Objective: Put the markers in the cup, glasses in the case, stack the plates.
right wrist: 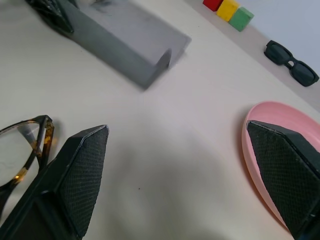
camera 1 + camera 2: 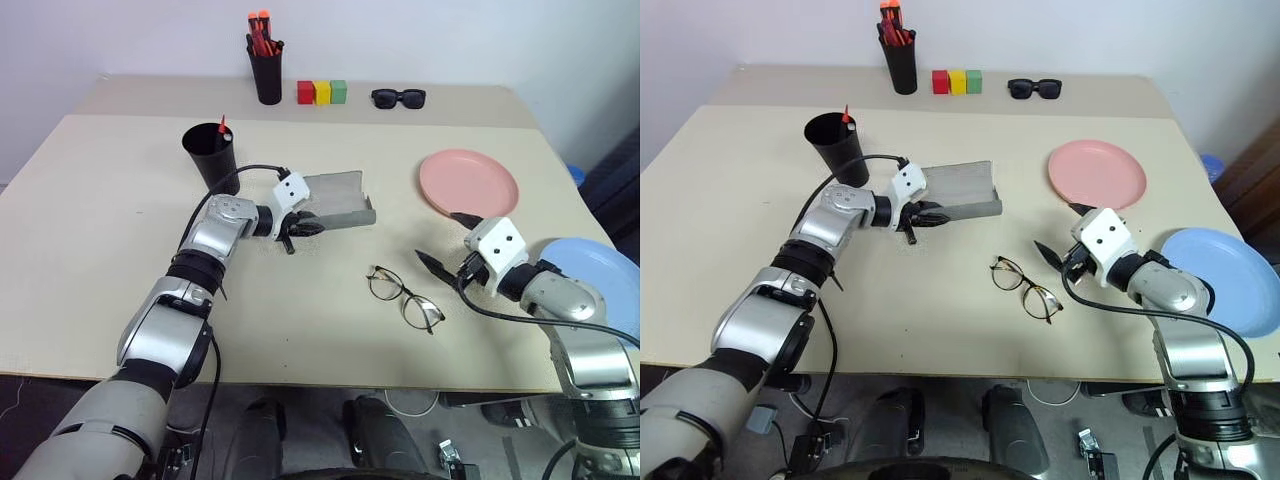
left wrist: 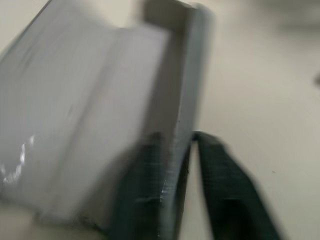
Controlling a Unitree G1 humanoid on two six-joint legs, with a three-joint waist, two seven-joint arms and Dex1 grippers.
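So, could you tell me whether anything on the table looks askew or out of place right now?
The grey case lies open and skewed, its front wall pinched by the left pincer. The glasses lie folded on the table, outside the case. The pink plate and blue plate sit apart, unstacked.

We count two plates, one pink (image 2: pixel 468 182) and one blue (image 2: pixel 600 275); one open grey case (image 2: pixel 335 200); one pair of glasses (image 2: pixel 403 297); one pair of sunglasses (image 2: pixel 398 97); three coloured blocks (image 2: pixel 321 93); one black cup (image 2: pixel 209 156); one pen holder (image 2: pixel 266 72).
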